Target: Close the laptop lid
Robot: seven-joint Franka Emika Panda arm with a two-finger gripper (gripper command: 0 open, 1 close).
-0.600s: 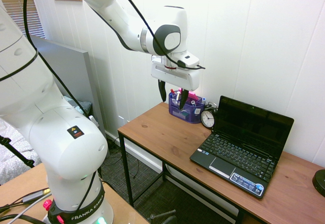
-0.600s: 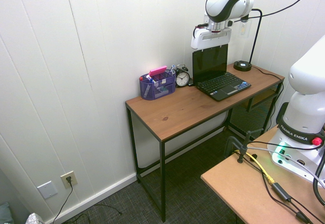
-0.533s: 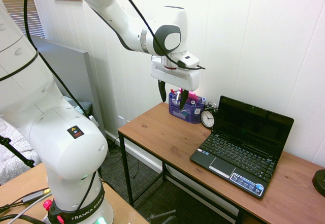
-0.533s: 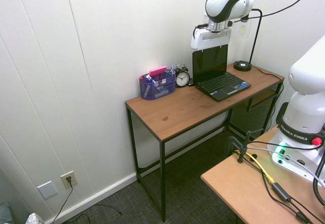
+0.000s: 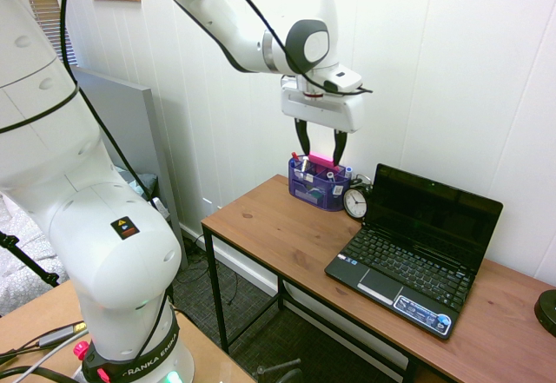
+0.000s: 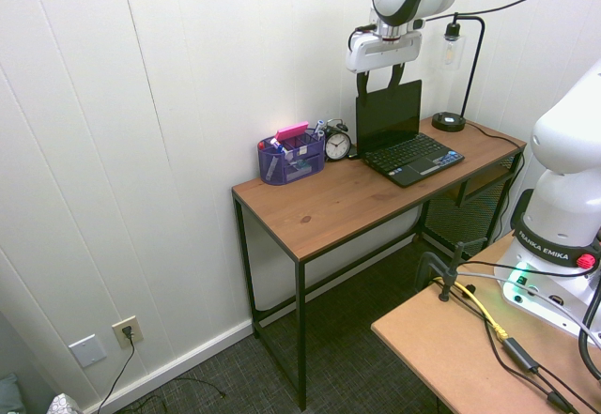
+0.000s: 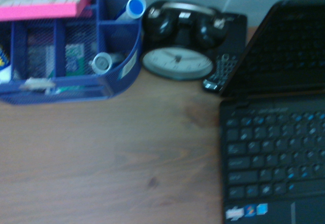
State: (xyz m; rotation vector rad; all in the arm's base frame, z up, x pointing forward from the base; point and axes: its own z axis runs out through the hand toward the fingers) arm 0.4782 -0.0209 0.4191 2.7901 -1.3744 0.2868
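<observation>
Approach in hand; the lid's back must be reached next
First exterior: gripper [image 5: 321,159] wide apart, empty, above the desk [image 5: 271,227]; laptop [image 5: 395,266] on it, glossy lid [image 5: 433,214] upright. Second exterior: curved black fingers [image 6: 395,76], ribbed-mesh basket [image 6: 291,162]. Wrist: round clock [image 7: 177,63], knotted wood grain.
</observation>
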